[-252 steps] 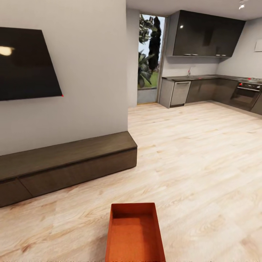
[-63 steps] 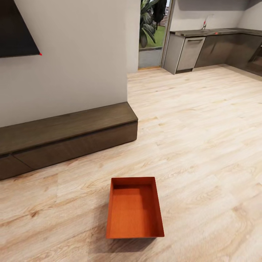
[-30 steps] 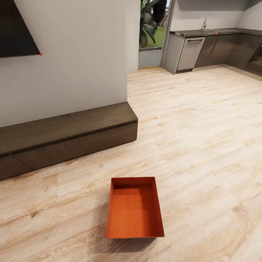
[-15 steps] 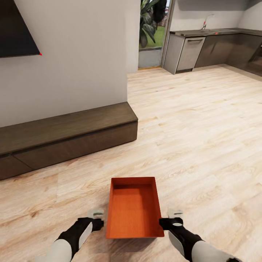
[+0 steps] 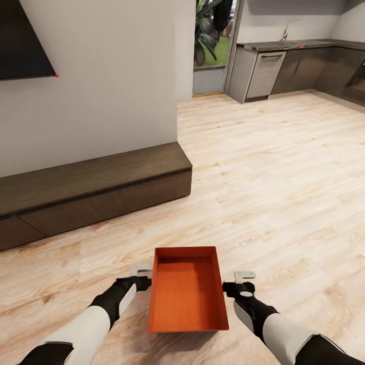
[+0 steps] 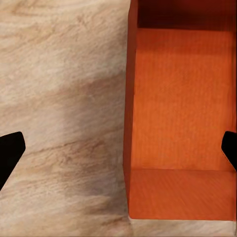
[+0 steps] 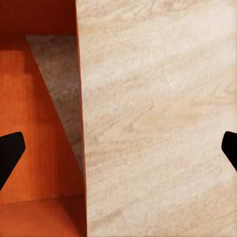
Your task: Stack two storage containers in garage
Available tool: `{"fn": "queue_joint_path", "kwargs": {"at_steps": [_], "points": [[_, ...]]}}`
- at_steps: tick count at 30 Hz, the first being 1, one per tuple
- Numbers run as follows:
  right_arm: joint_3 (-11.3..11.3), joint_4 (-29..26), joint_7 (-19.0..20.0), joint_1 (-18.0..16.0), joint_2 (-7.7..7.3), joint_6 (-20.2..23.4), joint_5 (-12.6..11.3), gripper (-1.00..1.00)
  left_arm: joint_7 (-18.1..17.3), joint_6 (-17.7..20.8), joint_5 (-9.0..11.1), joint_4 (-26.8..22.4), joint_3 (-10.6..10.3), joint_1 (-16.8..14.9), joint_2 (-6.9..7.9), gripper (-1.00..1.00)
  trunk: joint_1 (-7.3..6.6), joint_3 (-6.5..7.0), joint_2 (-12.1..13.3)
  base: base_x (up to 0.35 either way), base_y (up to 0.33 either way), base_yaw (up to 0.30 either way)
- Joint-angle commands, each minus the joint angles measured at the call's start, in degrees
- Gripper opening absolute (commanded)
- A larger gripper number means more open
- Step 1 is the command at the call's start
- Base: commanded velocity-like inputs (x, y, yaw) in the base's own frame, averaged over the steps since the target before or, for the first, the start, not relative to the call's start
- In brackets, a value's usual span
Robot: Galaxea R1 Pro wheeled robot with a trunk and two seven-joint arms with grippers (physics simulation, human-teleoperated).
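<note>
- 1 storage container (image 5: 186,294), orange-red with its top open, sits on the light wood-plank floor (image 5: 284,203) of the living room, at 6 o'clock in the head view, directly in front of the robot.
- The left gripper (image 5: 140,271) hangs just beside the container's left long wall, at about 9 o'clock from the bin; its jaws are spread wide with nothing between them.
- In the left wrist view, the container (image 6: 180,118) lies inside the span of the 2 dark fingertips (image 6: 10,153), and its left wall sits between them.
- The right gripper (image 5: 244,277) hangs just beside the right long wall, at 3 o'clock from the bin; its jaws are also wide apart and hold nothing.
- A low dark cabinet (image 5: 91,195) runs along the white wall (image 5: 111,81) at 10 o'clock.
- A kitchen bench (image 5: 304,45) stands far off at 1 o'clock.
</note>
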Motion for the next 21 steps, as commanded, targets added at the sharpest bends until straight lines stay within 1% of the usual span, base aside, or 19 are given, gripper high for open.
{"fn": "queue_joint_path", "kwargs": {"at_steps": [1, 2, 7, 8, 11, 13, 21], "points": [[0.4, 0.03, -0.21, -0.04, 0.05, -0.35, -0.65, 1.0, 0.27, 0.29, 0.39, -0.13, -0.06, 0.02, -0.21, 1.0, 0.0, -0.03, -0.02, 0.0, 0.0, 0.0], [0.34, 0.04, -0.19, -0.04, 0.73, -0.88, -0.66, 1.0, 0.27, 0.26, 0.37, -0.14, -0.08, -0.02, -0.42, 1.0, 0.0, -0.03, -0.02, 0.0, 0.0, 0.0], [0.26, 0.04, -0.14, -0.04, 2.35, -1.86, -0.72, 1.0, 0.27, -0.27, 0.41, 0.35, -0.17, -0.04, -0.52, 1.0, 0.0, -0.03, -0.02, 0.0, 0.0, 0.0], [0.31, 0.3, -0.12, -0.04, 3.51, -1.98, -0.67, 1.0, 0.29, -1.33, 0.46, 0.78, 0.01, -0.04, -0.86, 1.0, 0.0, -0.03, -0.02, 0.0, 0.0, 0.0], [0.39, 1.9, -0.09, -0.02, 4.83, -2.08, -0.66, 1.0, 0.29, -2.6, 0.46, 2.28, 0.07, -0.04, -1.13, 1.0, 0.0, -0.03, -0.02, 0.0, 0.0, 0.0], [0.41, 2.31, -0.05, -0.03, 5.25, -2.1, -0.65, 1.0, 0.28, -2.87, 0.46, 2.91, 0.08, -0.04, -1.19, 1.0, 0.0, -0.03, -0.02, 0.0, 0.0, 0.0], [0.39, 2.58, 0.12, -0.01, 5.49, -2.11, -0.65, 1.0, 0.27, -3.08, 0.44, 4.41, 0.08, -0.04, -1.42, 1.0, 0.0, -0.03, -0.02, 0.0, 0.0, 0.0]]}}
